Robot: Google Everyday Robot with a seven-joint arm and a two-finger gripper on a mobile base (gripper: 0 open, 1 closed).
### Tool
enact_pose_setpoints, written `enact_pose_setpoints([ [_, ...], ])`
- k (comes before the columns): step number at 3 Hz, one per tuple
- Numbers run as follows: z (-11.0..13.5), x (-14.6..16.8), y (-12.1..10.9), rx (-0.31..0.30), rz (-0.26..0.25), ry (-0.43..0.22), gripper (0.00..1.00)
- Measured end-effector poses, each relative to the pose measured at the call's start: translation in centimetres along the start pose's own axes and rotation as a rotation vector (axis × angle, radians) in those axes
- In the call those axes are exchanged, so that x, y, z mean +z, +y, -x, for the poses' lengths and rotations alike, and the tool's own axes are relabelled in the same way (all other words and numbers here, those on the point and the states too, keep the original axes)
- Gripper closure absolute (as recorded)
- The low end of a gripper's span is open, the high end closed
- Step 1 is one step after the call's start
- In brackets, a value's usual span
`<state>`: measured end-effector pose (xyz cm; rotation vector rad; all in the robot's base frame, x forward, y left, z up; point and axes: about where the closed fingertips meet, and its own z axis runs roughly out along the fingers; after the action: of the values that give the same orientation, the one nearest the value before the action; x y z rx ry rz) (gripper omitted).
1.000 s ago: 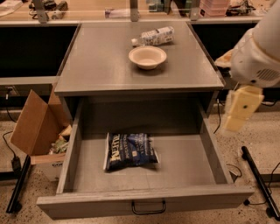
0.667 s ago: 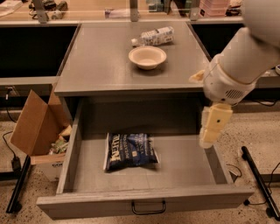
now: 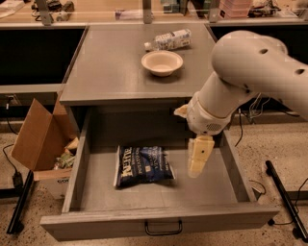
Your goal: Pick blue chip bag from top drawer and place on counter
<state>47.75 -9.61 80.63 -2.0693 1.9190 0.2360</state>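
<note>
The blue chip bag (image 3: 143, 166) lies flat in the open top drawer (image 3: 159, 217), left of its middle, white lettering up. The drawer is pulled fully out and its black handle (image 3: 163, 227) shows on the front panel. My gripper (image 3: 195, 171) hangs pointing down inside the drawer's right half, just right of the bag and a little above the drawer floor, holding nothing that I can see. The white arm reaches in from the upper right. The grey counter (image 3: 110, 67) is the cabinet top above the drawer.
A cream bowl (image 3: 162, 62) and a white-labelled plastic bottle (image 3: 168, 40) lying on its side sit near the counter's middle. A brown cardboard box (image 3: 38, 139) with scraps stands left of the cabinet. A cluttered wooden bench (image 3: 120, 14) runs behind. Black stand legs (image 3: 286, 197) lie on the floor at right.
My arm has swung left and down from beside the cabinet's right edge to over the drawer, bringing the gripper close to the bag. The bag, bowl and bottle have not moved.
</note>
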Motion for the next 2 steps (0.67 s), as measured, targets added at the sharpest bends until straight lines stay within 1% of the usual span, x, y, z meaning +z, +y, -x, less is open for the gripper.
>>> enact_pose_setpoints([
  [1,1.0,5.1,-1.1,0.041,0.037,-0.061,0.00],
  [2,1.6,7.6,-1.6,0.079,0.065,-0.120,0.00],
])
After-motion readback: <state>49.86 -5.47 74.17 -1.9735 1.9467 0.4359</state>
